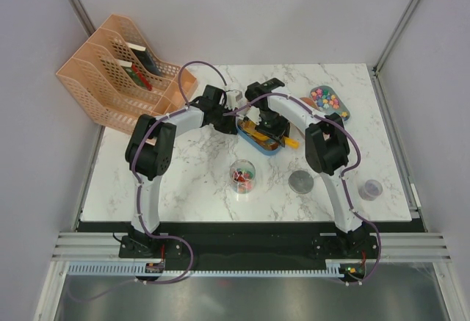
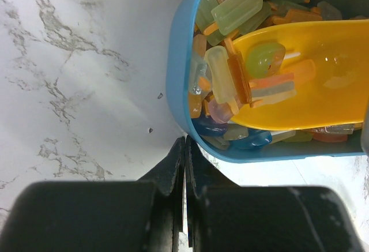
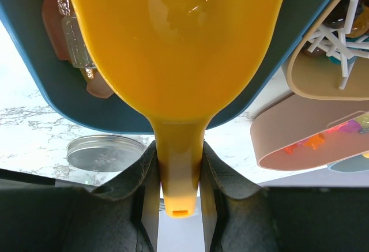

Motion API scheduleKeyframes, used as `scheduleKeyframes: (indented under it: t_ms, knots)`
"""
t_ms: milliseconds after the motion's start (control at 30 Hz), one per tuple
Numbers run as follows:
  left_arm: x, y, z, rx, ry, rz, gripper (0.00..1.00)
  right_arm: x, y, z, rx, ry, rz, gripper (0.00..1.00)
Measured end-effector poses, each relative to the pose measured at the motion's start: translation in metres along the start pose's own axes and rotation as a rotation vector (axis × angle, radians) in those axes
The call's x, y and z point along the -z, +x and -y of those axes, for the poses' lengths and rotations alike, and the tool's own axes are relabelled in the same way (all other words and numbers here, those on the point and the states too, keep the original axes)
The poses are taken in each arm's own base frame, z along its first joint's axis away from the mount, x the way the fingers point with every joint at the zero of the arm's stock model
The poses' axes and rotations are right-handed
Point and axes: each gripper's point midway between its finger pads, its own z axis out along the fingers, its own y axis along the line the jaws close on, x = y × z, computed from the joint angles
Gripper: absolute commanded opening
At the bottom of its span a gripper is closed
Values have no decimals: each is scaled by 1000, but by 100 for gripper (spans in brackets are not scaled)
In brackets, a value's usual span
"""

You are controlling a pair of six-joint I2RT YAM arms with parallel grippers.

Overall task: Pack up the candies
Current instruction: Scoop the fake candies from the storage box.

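Scooping: right gripper (image 3: 179, 171) clamps the scoop (image 3: 176, 44), loaded with candies (image 2: 230, 10) in the blue tray (image 2: 176, 85); left gripper (image 2: 185, 154) pinched empty; next likely needs a level lift.

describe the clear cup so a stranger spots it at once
On the marble table, look mid-width, toward the near edge. The clear cup of candies stands left of a flat silver lid; unlike the oval trays behind, it is round and upright.

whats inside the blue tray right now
The blue tray holds a heap of ice-lolly-shaped candies, green, orange, yellow and blue. The bowl of the yellow scoop rests in them with a few candies in it. Whatever lies under the scoop is covered.
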Motion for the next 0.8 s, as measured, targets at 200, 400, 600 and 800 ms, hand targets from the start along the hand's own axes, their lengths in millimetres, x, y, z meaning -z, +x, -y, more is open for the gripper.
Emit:
scheduleKeyframes:
  t_ms: [200, 400, 600, 800]
  knots:
    - [1, 0, 0, 0, -1, 0, 2, 0, 1, 1, -2, 1, 0, 0]
    - [8, -1, 6, -10, 0, 7, 19, -2, 2, 6, -24, -36, 19, 0]
    - [30, -2, 11, -28, -25, 22, 34, -3, 0, 7, -34, -93, 57, 0]
    - [58, -9, 12, -74, -80, 47, 34, -2, -7, 2, -40, -136, 94, 0]
